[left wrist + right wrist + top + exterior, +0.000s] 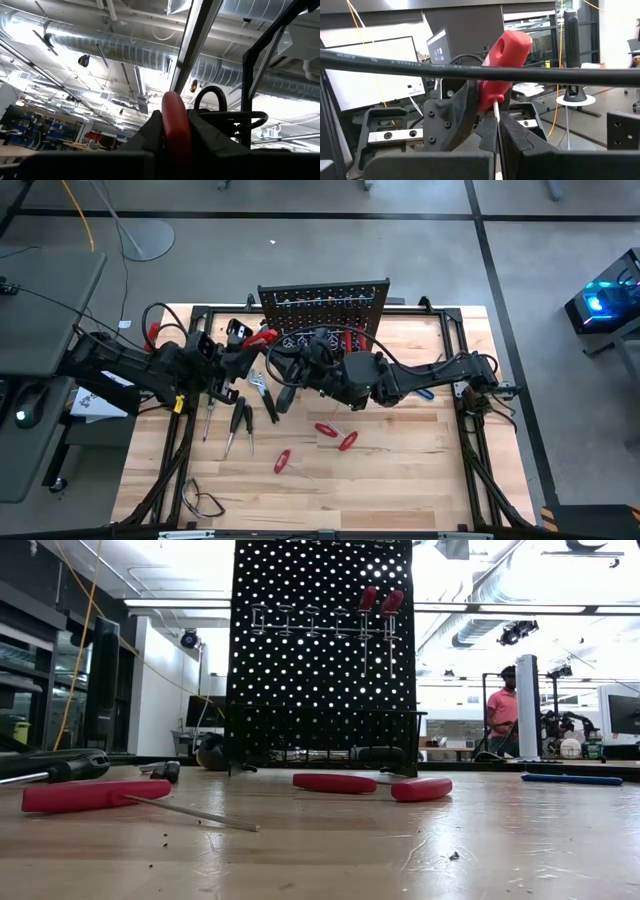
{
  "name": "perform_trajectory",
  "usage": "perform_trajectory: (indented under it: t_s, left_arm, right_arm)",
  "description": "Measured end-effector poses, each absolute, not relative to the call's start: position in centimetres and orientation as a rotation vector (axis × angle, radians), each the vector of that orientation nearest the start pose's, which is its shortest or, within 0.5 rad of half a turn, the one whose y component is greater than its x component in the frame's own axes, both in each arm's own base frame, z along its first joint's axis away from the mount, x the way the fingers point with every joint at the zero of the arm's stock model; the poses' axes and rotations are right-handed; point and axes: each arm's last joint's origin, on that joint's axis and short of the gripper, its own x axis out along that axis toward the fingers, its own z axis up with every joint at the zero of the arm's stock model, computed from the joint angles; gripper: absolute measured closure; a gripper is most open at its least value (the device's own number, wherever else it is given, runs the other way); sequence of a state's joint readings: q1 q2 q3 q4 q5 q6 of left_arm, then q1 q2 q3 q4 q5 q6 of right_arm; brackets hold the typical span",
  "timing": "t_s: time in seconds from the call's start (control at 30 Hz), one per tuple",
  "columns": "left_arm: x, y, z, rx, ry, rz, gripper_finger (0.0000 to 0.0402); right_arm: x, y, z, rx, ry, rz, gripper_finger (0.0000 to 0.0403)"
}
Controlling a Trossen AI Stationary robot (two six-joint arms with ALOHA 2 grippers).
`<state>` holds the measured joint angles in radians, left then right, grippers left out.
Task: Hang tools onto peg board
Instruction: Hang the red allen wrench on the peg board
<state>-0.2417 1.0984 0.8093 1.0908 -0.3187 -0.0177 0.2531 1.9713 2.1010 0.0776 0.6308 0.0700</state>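
The black peg board (323, 302) stands upright at the table's far edge; in the low view (322, 650) two red-handled screwdrivers (380, 602) hang on it. My left gripper (243, 348) is just left of the board and shut on a red-handled screwdriver (262, 337). My right gripper (292, 370) is in front of the board, shut on the same screwdriver's thin shaft. Other tools lie flat on the table: three red screwdrivers (327, 429), black-handled ones (240, 420), pliers (258, 385) and a blue-handled tool (425, 393). My left gripper pinches the screwdriver's red handle (175, 125) between its two fingers, which tip upward. The handle's rounded end sticks out past the fingertips, and the tool is lifted clear of the table. My right gripper has the metal shaft (496, 117) between its two fingers (487, 137), just below the handle. The fingers point toward the left gripper and lie along the shaft.
A black cable (480, 72) crosses in front of the held handle in the right wrist view. A black cable loop (205, 502) lies at the near left corner. The black table frame (470, 430) runs along both sides. A person (503, 710) stands far behind the table.
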Motion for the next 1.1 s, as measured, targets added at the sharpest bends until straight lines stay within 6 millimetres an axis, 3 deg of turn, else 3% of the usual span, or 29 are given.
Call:
perform_trajectory:
  t_s: [0.3,0.5,0.73,0.9,1.1]
  left_arm:
    - [21.4,-4.1,39.5,-0.294,-0.777,0.052,0.0356]
    - [21.1,-3.4,39.8,-0.332,-0.803,0.067,0.0356]
    - [20.3,-1.8,40.0,-0.269,-0.732,0.169,0.0356]
    - [20.1,-0.9,40.0,-0.238,-0.700,0.216,0.0356]
    - [22.7,-1.1,38.0,-0.195,-0.547,0.238,0.0356]
  right_arm:
    - [43.8,9.6,45.5,0.150,-0.186,-0.358,0.0400]
    - [43.3,10.5,45.3,0.075,-0.137,-0.459,0.0362]
    - [39.4,11.9,47.6,-0.002,-0.072,-0.698,0.0284]
    - [37.3,13.1,48.2,-0.040,-0.016,-0.743,0.0249]
    - [35.1,14.4,48.5,-0.055,0.026,-0.855,0.0241]
